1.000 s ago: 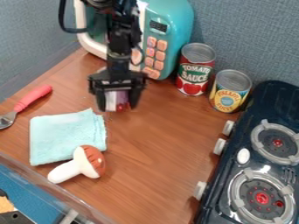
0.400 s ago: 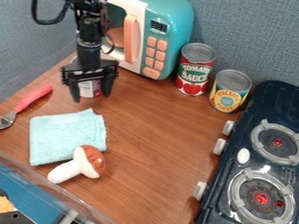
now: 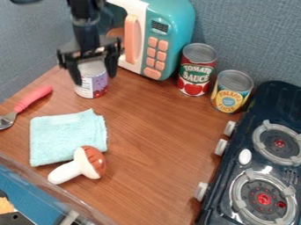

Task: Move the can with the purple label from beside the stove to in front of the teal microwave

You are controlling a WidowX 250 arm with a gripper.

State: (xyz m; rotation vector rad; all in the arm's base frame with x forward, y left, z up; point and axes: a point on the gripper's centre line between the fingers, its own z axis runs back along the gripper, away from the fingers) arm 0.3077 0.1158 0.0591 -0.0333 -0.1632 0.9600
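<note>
Gripper: the black gripper (image 3: pixel 94 80) was at the far left, its fingers parted widely to the left and right of a can; contact could not be determined.
Purple-and-white can (image 3: pixel 93 87): metal cylinder, upright on the table (image 3: pixel 150 136), left of the microwave (image 3: pixel 178 28); printed wrap, red near its base.
Microwave: smooth teal shell, rounded edges, peach handle and buttons.
Red can (image 3: pixel 194 74): ridged metal top, white lettering; just right of the microwave.
Yellow can (image 3: pixel 231 94): shorter, round emblem on its label; near the stove (image 3: pixel 228 180).
Towel (image 3: pixel 63 138): pale blue, fuzzy, roughly square; left.
Mushroom (image 3: pixel 75 168): smooth, white stem, brown-and-white cap, at the towel's near edge.
Utensil (image 3: pixel 33 97): pink-red handle, metal end; left of the towel.
Table: wood grain, bare stretch between towel and stove; wall behind the cans.
Stove: dark body, grey ring burners, right.
</note>
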